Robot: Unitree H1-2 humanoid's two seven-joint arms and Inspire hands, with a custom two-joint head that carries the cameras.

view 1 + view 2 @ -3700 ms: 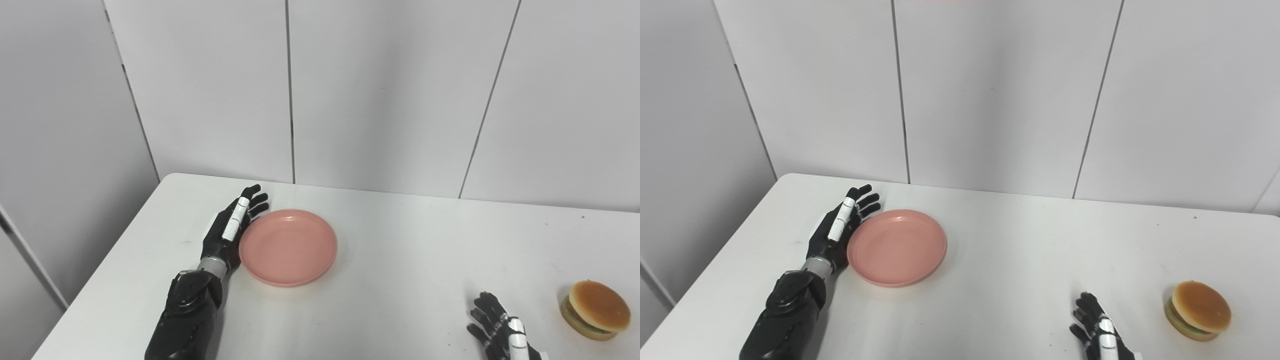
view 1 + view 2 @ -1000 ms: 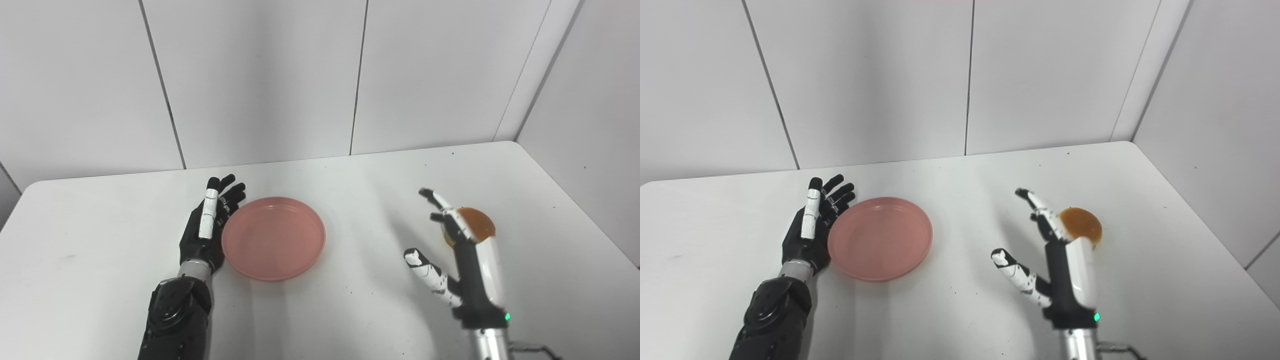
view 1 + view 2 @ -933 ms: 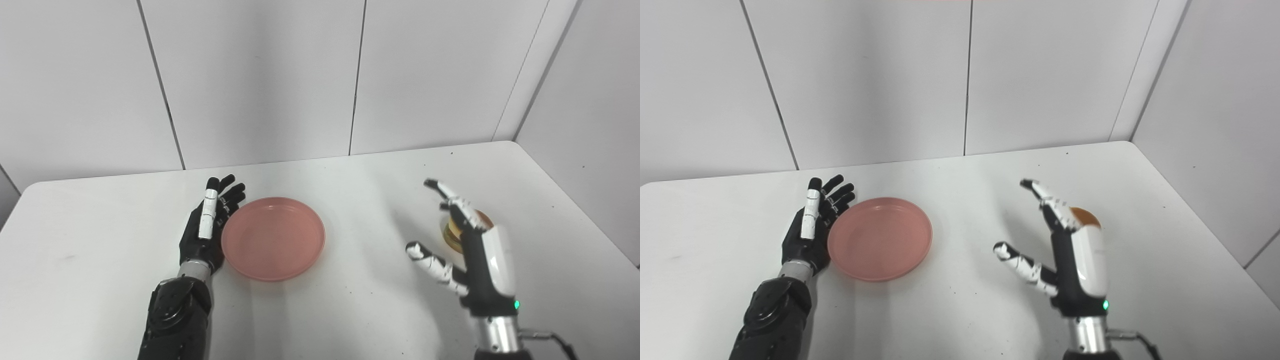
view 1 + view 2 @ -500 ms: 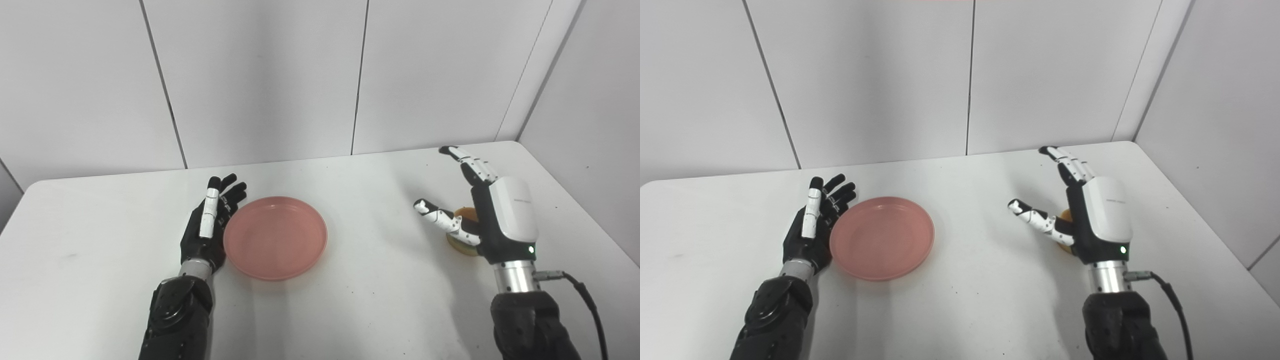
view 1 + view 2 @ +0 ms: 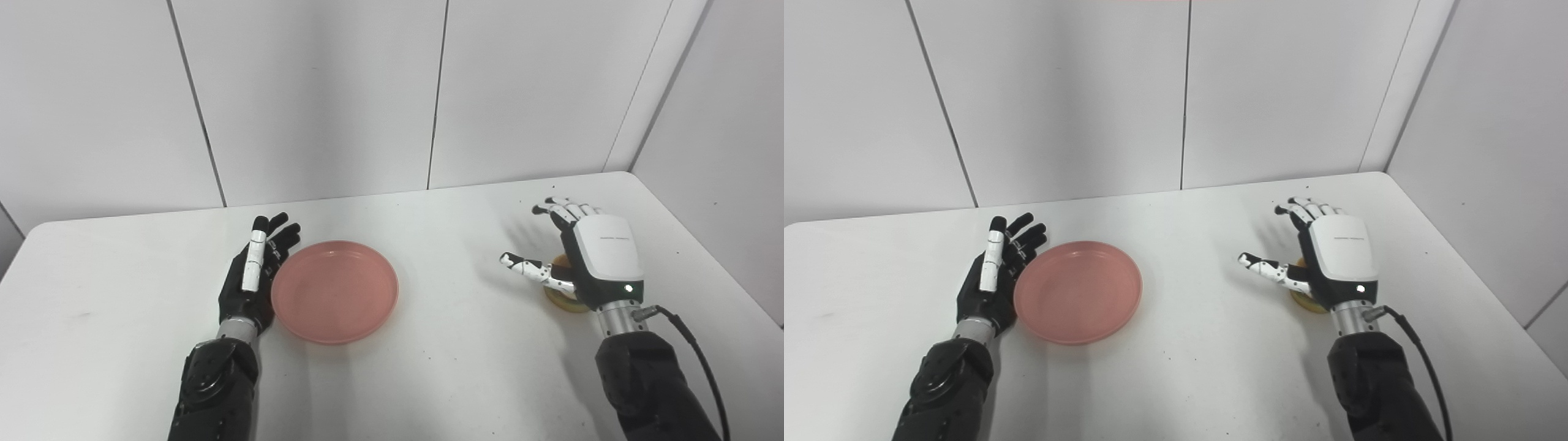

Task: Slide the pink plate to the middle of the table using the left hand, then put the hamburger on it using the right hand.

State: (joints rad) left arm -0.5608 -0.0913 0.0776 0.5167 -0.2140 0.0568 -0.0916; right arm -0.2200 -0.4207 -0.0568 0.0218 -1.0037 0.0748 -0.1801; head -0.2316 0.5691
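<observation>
The pink plate (image 5: 335,289) lies on the white table (image 5: 429,367), left of the middle. My black left hand (image 5: 254,275) rests open on edge against the plate's left rim, fingers straight. My white right hand (image 5: 588,257) hovers palm down over the hamburger (image 5: 563,298), covering most of it. Only the burger's lower edge and a bit of bun show below the palm. The right hand's fingers curl forward and the thumb sticks out to the left; it is open and holds nothing.
The table's right edge (image 5: 704,251) runs close past the right hand, and a grey wall stands beyond it. White wall panels close off the back. A black cable (image 5: 704,367) hangs off the right wrist.
The right hand has come down over the hamburger and its fingers have bent forward from a raised, spread pose. The plate and left hand have stayed put.
</observation>
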